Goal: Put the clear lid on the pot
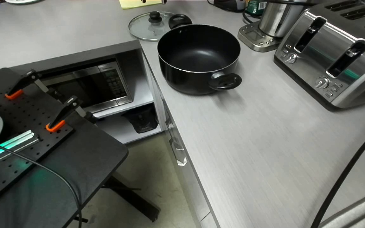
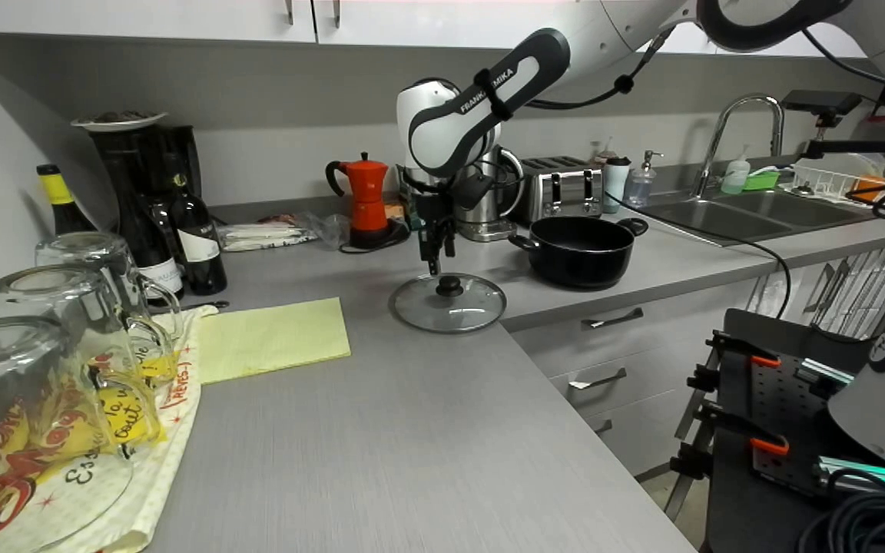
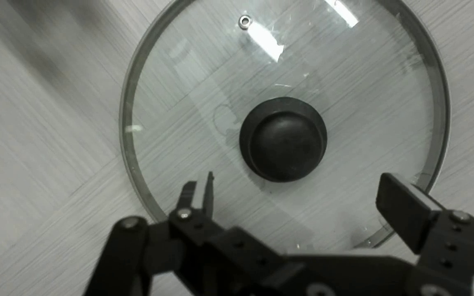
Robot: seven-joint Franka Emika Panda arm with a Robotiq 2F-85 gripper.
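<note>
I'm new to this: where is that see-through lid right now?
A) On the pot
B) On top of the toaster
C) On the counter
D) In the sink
C: in an exterior view the clear lid lies on the counter while the pot stands uncovered, and the wrist view shows the tool with its jaws apart over the lid.

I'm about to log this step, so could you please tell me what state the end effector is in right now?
End effector: open, holding nothing; the clear lid lies on the counter below it.
</note>
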